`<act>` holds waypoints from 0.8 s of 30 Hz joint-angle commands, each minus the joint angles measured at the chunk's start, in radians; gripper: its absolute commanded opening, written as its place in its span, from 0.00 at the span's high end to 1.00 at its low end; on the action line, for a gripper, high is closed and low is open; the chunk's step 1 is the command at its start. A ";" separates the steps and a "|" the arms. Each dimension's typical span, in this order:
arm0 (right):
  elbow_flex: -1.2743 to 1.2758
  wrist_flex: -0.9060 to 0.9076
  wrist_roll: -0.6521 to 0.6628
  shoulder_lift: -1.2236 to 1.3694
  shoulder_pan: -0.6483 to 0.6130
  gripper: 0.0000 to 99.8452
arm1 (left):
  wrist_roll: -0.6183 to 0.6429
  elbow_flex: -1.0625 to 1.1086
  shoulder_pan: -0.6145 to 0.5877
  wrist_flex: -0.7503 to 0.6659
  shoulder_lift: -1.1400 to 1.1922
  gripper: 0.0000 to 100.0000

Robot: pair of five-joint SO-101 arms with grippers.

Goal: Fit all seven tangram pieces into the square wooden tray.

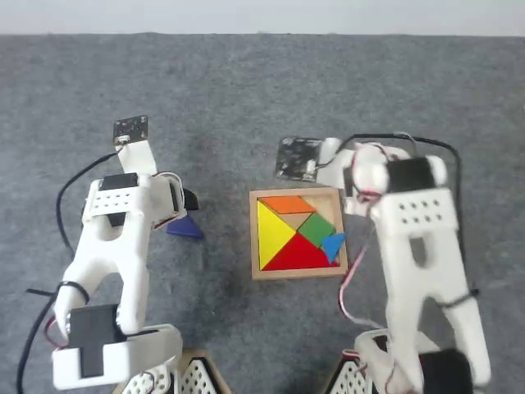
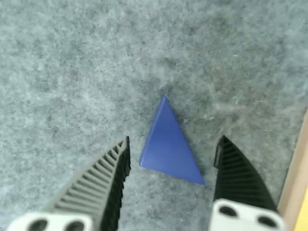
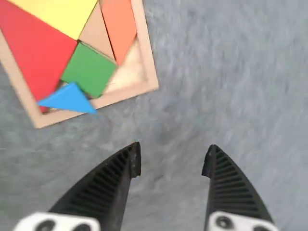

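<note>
left wrist view: left gripper open, jaws either side of the dark blue triangle, not touching it. the triangle lies flat on the grey felt table.

high view: the dark blue triangle sits well apart from the square wooden tray, on the left arm's side. the tray holds the yellow triangle, red triangle, orange parallelogram and green square. the light blue triangle lies askew over the green and red edges, by the rim.

right wrist view: right gripper open, jaws apart over felt near the tray.
</note>
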 commanded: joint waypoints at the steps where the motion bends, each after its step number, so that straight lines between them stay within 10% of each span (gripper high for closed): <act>1: 0.005 0.059 -0.218 -0.093 0.050 0.85 | -0.012 -0.007 0.009 -0.018 -0.044 0.72; 24: 0.338 -0.380 -0.443 0.349 0.007 0.90 | -0.014 -0.005 0.003 -0.018 -0.044 0.72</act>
